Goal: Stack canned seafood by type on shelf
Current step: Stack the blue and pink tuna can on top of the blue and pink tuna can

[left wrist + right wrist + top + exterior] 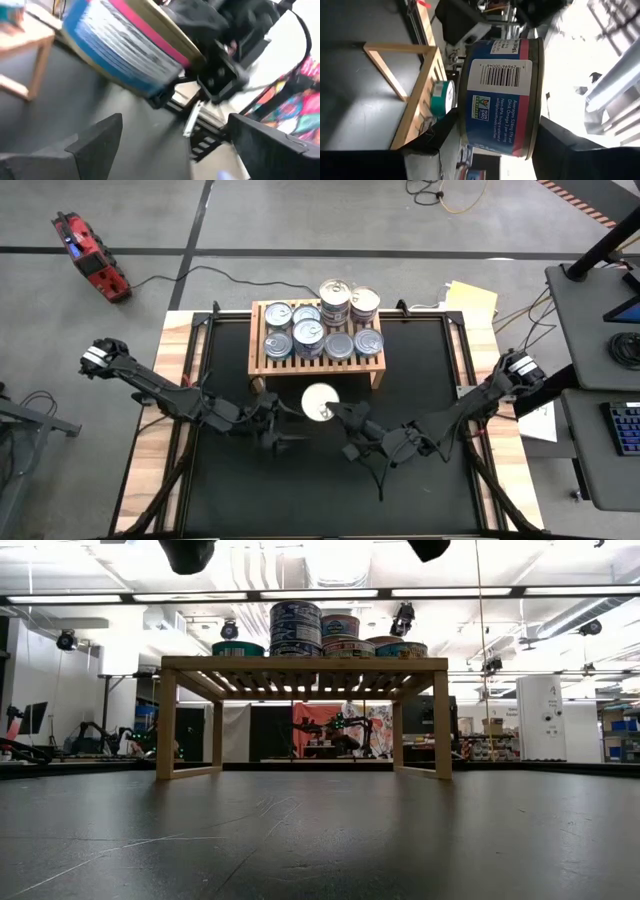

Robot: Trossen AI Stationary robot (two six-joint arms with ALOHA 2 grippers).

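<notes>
The left tool point(283, 412) hovers over the black tabletop point(230, 490) in front of the shelf's left half, its fingers point(95, 142) spread apart and holding nothing. Just to its right, in the air before the middle of the shelf point(262, 366), a blue-labelled can point(320, 402) with a pale lid is pinched by the right tool point(338, 413), one finger on each flat end. Its barcode and pink band show in the right wrist view point(500, 95). The light-wood shelf stands toward the far edge of the tabletop, carrying the other cans point(322, 330): silver-lidded ones packed on the slats, with a taller stack point(296, 628) at the far middle and a teal-sided can point(238, 648) at its left end.
</notes>
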